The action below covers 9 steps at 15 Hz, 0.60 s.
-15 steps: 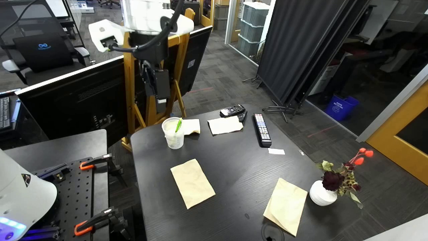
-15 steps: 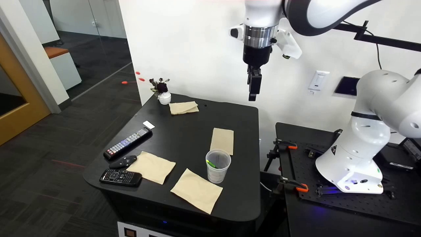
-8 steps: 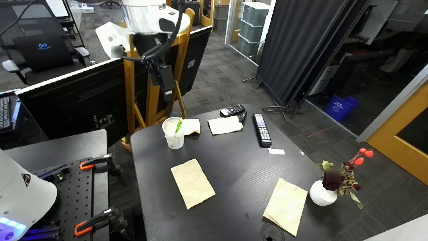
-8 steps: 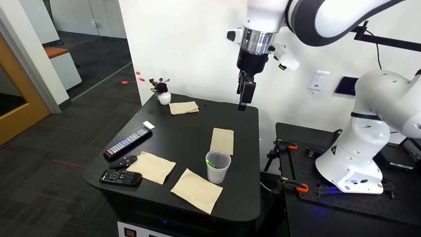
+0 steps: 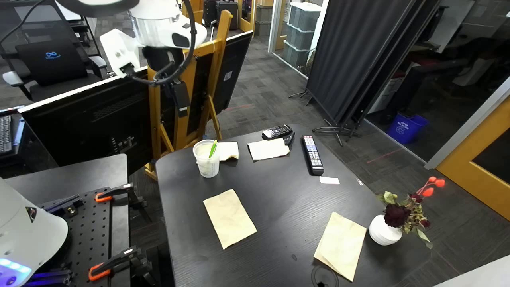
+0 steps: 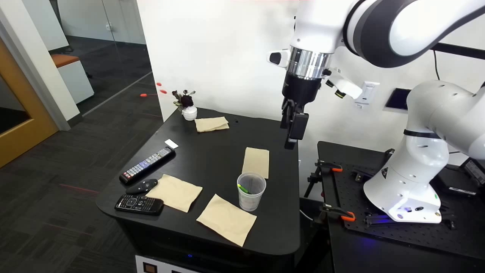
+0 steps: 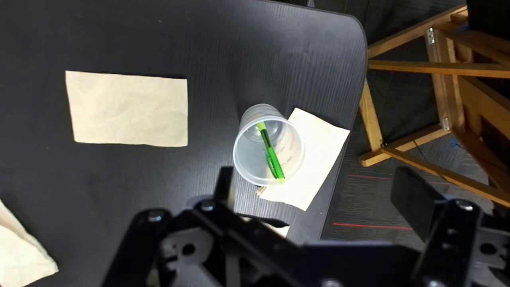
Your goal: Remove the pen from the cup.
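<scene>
The cup [image 7: 249,159] is a small translucent white cup, upright on the black table in both exterior views [image 5: 205,166] [image 6: 250,201]. The green pen [image 7: 271,153] leans inside it, its top resting at the rim in the wrist view. It also shows in both exterior views [image 5: 213,148] [image 6: 243,189]. My gripper [image 7: 314,191] is open and empty, fingers wide apart. In the wrist view the cup and pen lie beyond the fingers, nearer the left one. In an exterior view the gripper [image 6: 294,132] hangs in the air, higher than the cup and apart from it.
Tan paper sheets [image 5: 230,218] lie around the cup, one close beside it [image 6: 226,220]. Remotes [image 6: 147,165] and a white vase with flowers [image 5: 385,230] stand farther off. A wooden easel [image 7: 442,79] stands just past the table edge.
My gripper has come lower and nearer the cup's side in an exterior view, first swinging left, then right. It stays open where visible. The cup and pen have not moved.
</scene>
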Motion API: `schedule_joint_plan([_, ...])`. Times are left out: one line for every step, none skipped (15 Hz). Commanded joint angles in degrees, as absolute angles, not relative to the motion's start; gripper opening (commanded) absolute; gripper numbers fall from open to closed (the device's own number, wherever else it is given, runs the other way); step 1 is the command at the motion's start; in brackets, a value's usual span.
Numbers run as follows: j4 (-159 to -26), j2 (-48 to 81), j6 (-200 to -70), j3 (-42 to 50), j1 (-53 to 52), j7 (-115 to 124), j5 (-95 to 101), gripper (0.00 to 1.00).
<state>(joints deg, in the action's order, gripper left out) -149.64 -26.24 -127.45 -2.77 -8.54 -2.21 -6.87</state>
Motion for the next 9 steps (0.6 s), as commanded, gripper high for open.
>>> schedule_joint_plan([-152.55, -28.18, -129.15, -4.55, -8.93, -1.41, -7.0, 1.0])
schedule_joint_plan([-150.67, -26.82, -127.48, -3.86, -8.66, -2.29, -7.22, 1.0])
schedule_joint_plan([-150.94, -26.85, -127.49, -4.08, -8.71, -2.26, -7.19, 1.0])
schedule_joint_plan([-150.94, -26.82, -127.49, -4.1, -8.7, -2.26, -7.18, 1.0])
schedule_joint_plan([-150.94, -26.8, -127.49, -4.1, -8.69, -2.26, -7.18, 1.0])
schedule_joint_plan([-150.94, -26.8, -127.49, -4.07, -8.66, -2.26, -7.18, 1.0])
schedule_joint_plan([-150.94, -26.8, -127.49, -4.06, -8.64, -2.26, -7.18, 1.0])
schedule_joint_plan([-150.94, -26.8, -127.49, -4.06, -8.64, -2.26, -7.18, 1.0])
schedule_joint_plan([-151.19, -26.46, -128.69, -4.39, -8.35, -1.79, -6.6, 1.0])
